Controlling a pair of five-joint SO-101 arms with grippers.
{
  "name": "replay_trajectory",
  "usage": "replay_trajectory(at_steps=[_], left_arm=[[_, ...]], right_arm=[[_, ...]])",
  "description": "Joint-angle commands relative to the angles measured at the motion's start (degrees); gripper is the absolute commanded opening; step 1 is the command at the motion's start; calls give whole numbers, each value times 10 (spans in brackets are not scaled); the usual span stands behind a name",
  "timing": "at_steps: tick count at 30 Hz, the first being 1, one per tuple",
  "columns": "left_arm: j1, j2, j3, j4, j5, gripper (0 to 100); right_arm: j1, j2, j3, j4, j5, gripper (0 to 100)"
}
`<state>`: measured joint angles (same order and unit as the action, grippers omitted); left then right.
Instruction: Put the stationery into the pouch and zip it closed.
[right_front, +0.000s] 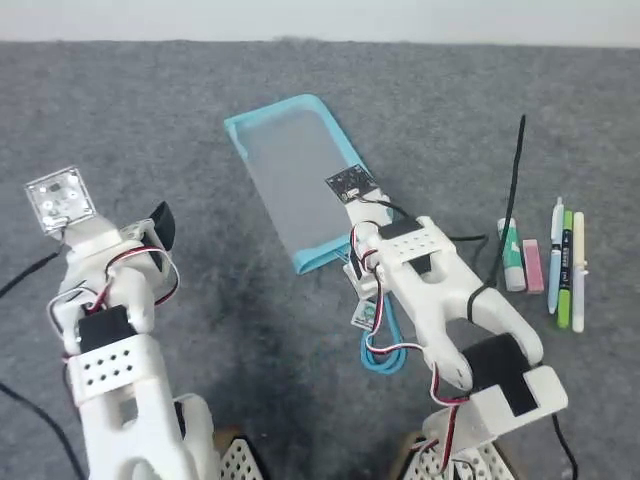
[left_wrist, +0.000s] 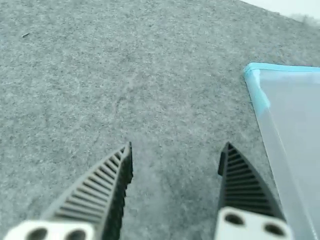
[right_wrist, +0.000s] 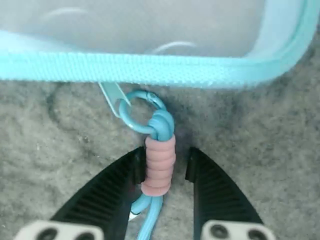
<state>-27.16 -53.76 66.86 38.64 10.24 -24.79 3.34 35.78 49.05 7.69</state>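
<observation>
The pouch (right_front: 297, 178) is translucent with light blue trim and lies flat at the table's middle. My right gripper (right_front: 357, 268) sits at its near end. In the right wrist view this gripper (right_wrist: 165, 152) is open, its fingers (right_wrist: 116, 185) either side of a pink bead (right_wrist: 159, 167) on the blue cord. The cord hangs by a ring (right_wrist: 141, 114) from the zipper pull (right_wrist: 113, 94). One finger touches the bead; a small gap shows at the other. The stationery lies to the right: a glue stick (right_front: 511, 256), a pink eraser (right_front: 533, 266) and three pens (right_front: 565, 270). My left gripper (left_wrist: 178, 147) is open over bare carpet, left of the pouch (left_wrist: 292, 115).
Grey carpet covers the table. A blue cord loop (right_front: 386, 352) trails under the right arm. A black cable (right_front: 510, 190) runs between the pouch and the stationery. The left arm's gripper (right_front: 160, 226) stands at the left, apart from everything.
</observation>
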Motion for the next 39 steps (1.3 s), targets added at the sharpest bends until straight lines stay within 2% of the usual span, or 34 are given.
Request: replay_trajectory(at_steps=[1, 3, 6, 10, 13, 15, 18, 22, 31, 35, 39], left_arm=[[5, -12, -23, -20, 6, 261], [5, -12, -22, -20, 5, 261], [20, -12, -18, -23, -25, 253], [76, -15, -7, -24, -106, 145], [113, -17, 4, -21, -126, 94], [130, -17, 0, -8, -142, 122], [176, -17, -10, 35, -147, 216], [248, -18, -22, 78, -163, 281], [331, -18, -15, 62, -164, 309], [330, -18, -24, 69, -164, 309], [331, -27, -58, 117, -164, 309]], right_arm=[[10, -35, 2, -18, -4, 0], [16, -40, 1, -14, -3, 32], [30, -56, -6, 3, -4, 6], [42, -133, -27, 66, -9, 6], [37, -246, -5, 67, -6, 6], [24, -333, 20, 65, -4, 6], [-1, -437, 60, 63, 11, 6], [-41, -511, 93, 68, 33, 6], [-90, -490, 94, 72, 33, 6], [-89, -488, 94, 76, 32, 6], [-87, -487, 97, 72, 33, 6]])
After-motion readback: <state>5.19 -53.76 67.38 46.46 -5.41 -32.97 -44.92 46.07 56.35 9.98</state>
